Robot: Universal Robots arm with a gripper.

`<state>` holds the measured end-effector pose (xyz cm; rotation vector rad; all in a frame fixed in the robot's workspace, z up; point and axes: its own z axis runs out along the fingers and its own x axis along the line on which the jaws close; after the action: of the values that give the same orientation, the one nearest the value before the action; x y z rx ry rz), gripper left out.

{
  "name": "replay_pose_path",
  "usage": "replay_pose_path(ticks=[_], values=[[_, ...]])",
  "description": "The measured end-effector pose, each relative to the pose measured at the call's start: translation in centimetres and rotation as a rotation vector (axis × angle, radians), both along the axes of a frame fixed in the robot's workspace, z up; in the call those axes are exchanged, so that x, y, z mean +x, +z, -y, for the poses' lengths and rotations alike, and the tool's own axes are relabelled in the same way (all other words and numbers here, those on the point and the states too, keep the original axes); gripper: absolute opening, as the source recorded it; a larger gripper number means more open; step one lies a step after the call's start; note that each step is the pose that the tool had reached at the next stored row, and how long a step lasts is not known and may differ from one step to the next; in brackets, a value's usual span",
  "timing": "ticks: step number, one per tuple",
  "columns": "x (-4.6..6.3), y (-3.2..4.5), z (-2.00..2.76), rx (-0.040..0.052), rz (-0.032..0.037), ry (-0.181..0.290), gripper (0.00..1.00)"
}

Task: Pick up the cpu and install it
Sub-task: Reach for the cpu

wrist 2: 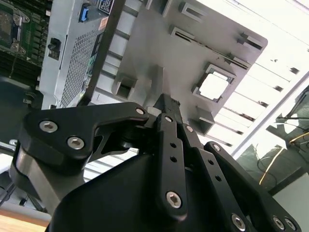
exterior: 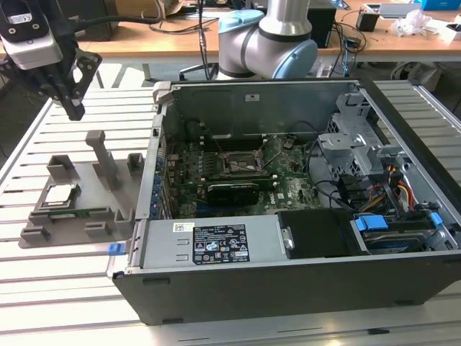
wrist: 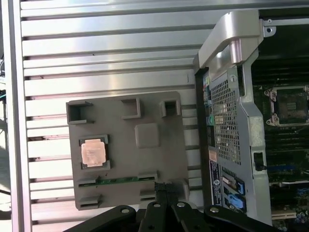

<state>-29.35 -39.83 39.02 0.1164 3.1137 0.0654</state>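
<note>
Above the grey holder (exterior: 90, 189) on the slatted counter (exterior: 65, 288), we see the claw (exterior: 74, 109) hanging clear, drawn fully closed with nothing in it. Seated in a square recess on the holder's left side in the exterior view lies the cpu (exterior: 60, 195), silver top up, untouched. Just right of the holder stands the open computer case (exterior: 288, 288) with its bare socket (exterior: 241, 163). We judge the pick-up step in hand, with no grasp yet. Taking the chip would call for opening the claw and centring it over the recess.

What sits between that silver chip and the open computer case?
A grey upright post on the tray stands between cpu and case, in the exterior view.
</note>
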Motion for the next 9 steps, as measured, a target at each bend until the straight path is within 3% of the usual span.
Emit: replay_pose_path(ticks=[1,5,6,9], values=[[-0.1,0.00,-0.07,-0.0011,0.0000,0.000,0.11],[-0.4,0.00,-0.91,-0.0244,0.0000,0.015,0.11],[-0.5,-0.01,-1.25,-0.0274,0.0002,0.025,0.11],[-0.7,-0.03,-1.49,-0.0275,0.0005,0.046,0.11]])
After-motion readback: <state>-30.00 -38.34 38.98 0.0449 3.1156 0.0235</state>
